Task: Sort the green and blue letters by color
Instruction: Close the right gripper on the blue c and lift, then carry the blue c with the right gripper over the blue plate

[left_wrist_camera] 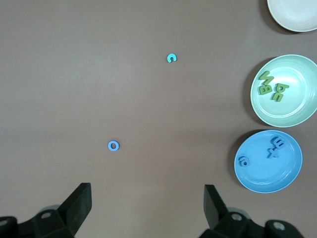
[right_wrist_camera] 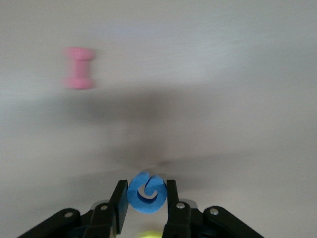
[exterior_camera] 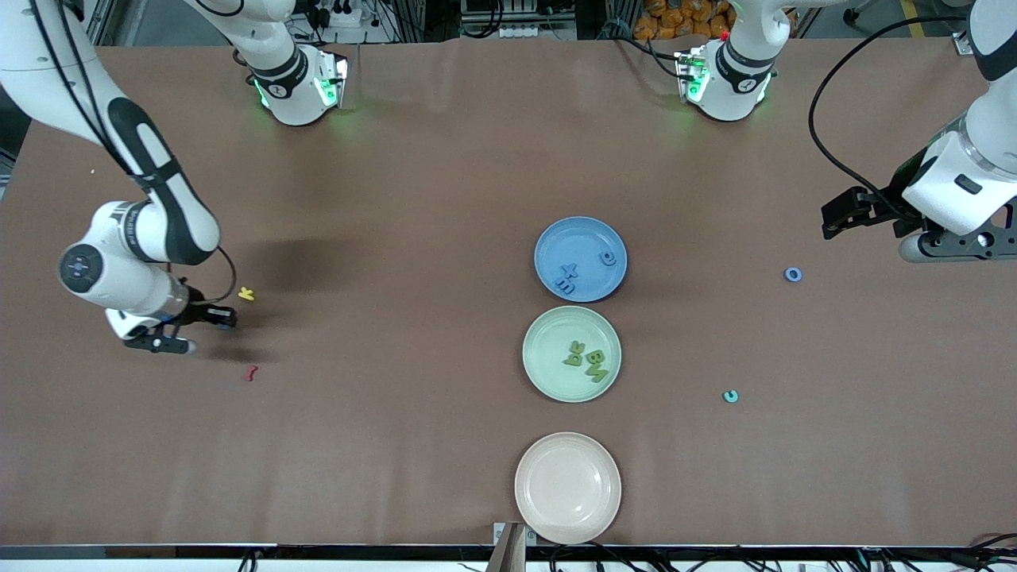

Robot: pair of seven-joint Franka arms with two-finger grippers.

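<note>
My right gripper point(exterior_camera: 225, 318) is shut on a blue G-shaped letter point(right_wrist_camera: 146, 192) low over the table at the right arm's end, beside the yellow letter point(exterior_camera: 246, 294). The blue plate point(exterior_camera: 592, 234) holds blue letters point(exterior_camera: 567, 278) and another point(exterior_camera: 607, 257). The green plate point(exterior_camera: 548, 361) holds green letters point(exterior_camera: 575, 353) point(exterior_camera: 597, 364). A blue ring letter point(exterior_camera: 793, 275) lies on the table toward the left arm's end. My left gripper point(exterior_camera: 836, 220) is open and empty above the table near that ring point(left_wrist_camera: 114, 146).
A dark red letter point(exterior_camera: 252, 372) lies near the right gripper; it also shows in the right wrist view point(right_wrist_camera: 79, 68). A teal c point(exterior_camera: 730, 396) lies nearer the front camera than the ring. An empty beige plate point(exterior_camera: 567, 524) stands by the table's front edge.
</note>
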